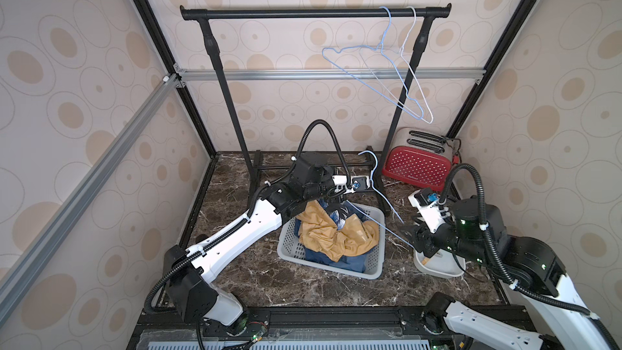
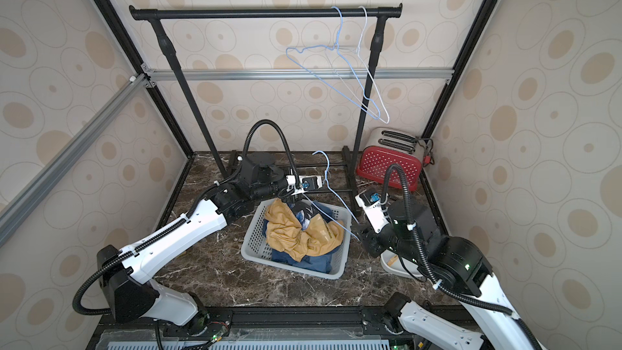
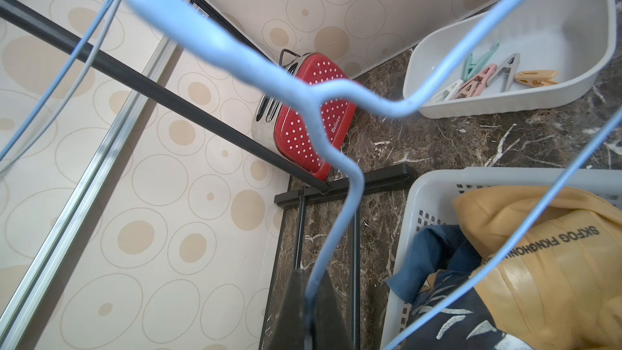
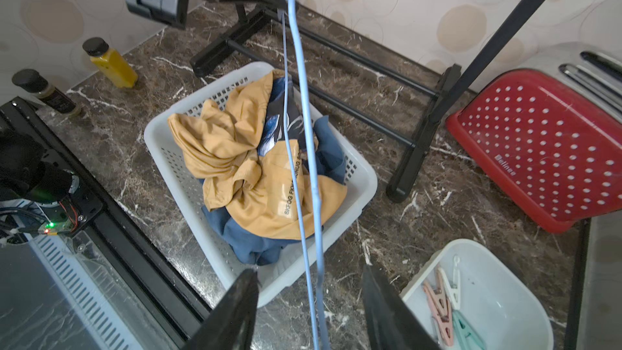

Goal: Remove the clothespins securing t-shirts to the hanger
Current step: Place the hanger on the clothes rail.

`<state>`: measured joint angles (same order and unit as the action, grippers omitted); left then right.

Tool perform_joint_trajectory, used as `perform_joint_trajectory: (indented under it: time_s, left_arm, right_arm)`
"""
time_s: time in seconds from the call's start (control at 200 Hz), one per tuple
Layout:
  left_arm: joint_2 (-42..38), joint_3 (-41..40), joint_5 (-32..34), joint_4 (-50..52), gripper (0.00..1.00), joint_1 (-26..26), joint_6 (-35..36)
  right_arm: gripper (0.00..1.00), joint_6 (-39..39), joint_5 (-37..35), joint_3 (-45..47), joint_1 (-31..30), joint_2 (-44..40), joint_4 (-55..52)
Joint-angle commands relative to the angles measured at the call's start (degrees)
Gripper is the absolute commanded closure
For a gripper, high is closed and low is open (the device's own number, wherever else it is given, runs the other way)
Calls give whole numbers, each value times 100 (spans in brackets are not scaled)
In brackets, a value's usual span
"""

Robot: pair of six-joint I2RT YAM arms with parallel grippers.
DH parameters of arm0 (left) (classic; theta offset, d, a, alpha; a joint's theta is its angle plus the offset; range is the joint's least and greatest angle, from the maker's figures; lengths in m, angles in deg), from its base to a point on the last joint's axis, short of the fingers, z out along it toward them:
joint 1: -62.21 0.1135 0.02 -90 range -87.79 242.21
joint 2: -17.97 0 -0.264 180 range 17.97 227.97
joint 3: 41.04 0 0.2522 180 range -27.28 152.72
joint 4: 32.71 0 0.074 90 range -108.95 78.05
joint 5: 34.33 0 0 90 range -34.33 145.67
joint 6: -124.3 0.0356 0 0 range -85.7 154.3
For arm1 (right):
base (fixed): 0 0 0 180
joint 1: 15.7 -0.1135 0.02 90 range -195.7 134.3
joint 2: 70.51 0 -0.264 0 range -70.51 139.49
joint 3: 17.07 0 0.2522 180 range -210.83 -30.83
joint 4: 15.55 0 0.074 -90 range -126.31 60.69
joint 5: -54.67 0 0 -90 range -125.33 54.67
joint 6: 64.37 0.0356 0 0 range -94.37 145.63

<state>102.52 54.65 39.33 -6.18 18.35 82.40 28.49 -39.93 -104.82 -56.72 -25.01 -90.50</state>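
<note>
Clothespins off, shirts down: the left gripper (image 3: 308, 301) is clamped on one shoulder of the blue hanger (image 3: 215, 40). The right gripper (image 4: 309, 270) stands partly open with the hanger's lower wires running between its jaws; whether they touch cannot be told. The t-shirts (image 4: 235, 149) lie heaped in the basket (image 4: 154, 139) at mid-table. The clothespins (image 3: 481, 77) rest in the grey tub (image 3: 555, 21), at the basket's 3 o'clock in both top views. They look light, stiff and sprung — best pinched at the flared tail ends — while the hanger wire seems thin, springy and probably slick. Only the left wrist view counts five clothespins; in both top views the right arm hides most of the tub. None shows on the hanger.
</note>
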Motion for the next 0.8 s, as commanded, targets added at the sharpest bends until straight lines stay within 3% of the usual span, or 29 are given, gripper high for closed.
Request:
perform_joint_trajectory:
  time_s: [0.0,0.486,0.796]
  left_arm:
    - [-130,27,-99,-41,100,26,102]
    - [-159,-39,-109,-134,100,57,10]
    - [-156,-36,-132,-166,100,69,-54]
  right_arm:
    - [50,161,90,203,55,-6,-189]
    - [78,-9,422,315,373,70,-103]
    - [80,-108,381,384,414,65,-77]
